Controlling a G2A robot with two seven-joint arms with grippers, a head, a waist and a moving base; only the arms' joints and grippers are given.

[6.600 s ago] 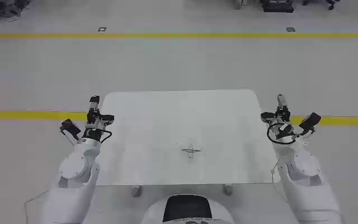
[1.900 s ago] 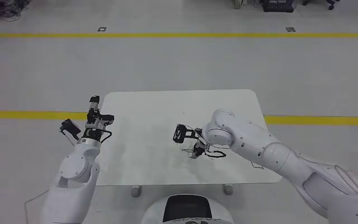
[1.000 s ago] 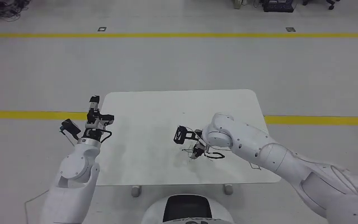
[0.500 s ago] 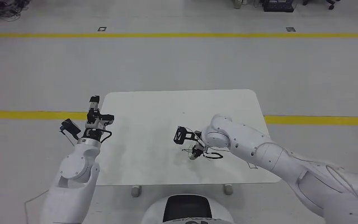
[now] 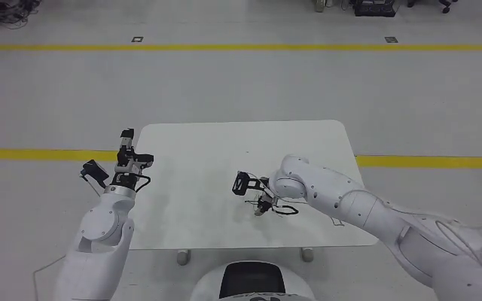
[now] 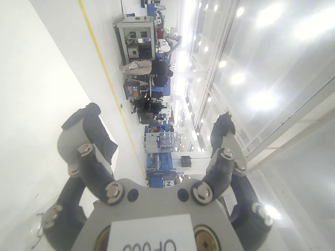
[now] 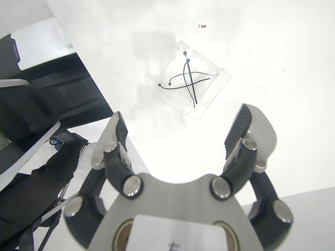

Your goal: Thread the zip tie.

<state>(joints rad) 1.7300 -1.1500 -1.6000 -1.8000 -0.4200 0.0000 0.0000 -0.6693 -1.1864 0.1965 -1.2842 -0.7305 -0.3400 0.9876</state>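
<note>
Thin black zip ties (image 7: pixel 189 79) lie crossed on a clear square sheet (image 7: pixel 212 92) on the white table (image 5: pixel 226 150), near the middle of its front half. My right gripper (image 7: pixel 180 125) hovers above them, open, with nothing between its ribbed pads (image 7: pixel 239 124). From above, the right gripper (image 5: pixel 260 205) covers the ties. My left gripper (image 5: pixel 126 147) sits at the table's left edge, off the surface. Up close, the left gripper (image 6: pixel 157 124) is open and empty, pointing out at the room.
A small dark speck (image 7: pixel 202 26) lies on the table beyond the sheet. The table's front edge (image 5: pixel 248 245) runs close behind the right gripper. A yellow floor line (image 5: pixel 45 154) passes on both sides of the table.
The right arm has swung from the table's right edge to above the zip ties at the centre. Over the last second it crept slightly towards the front. The left arm is unchanged.
</note>
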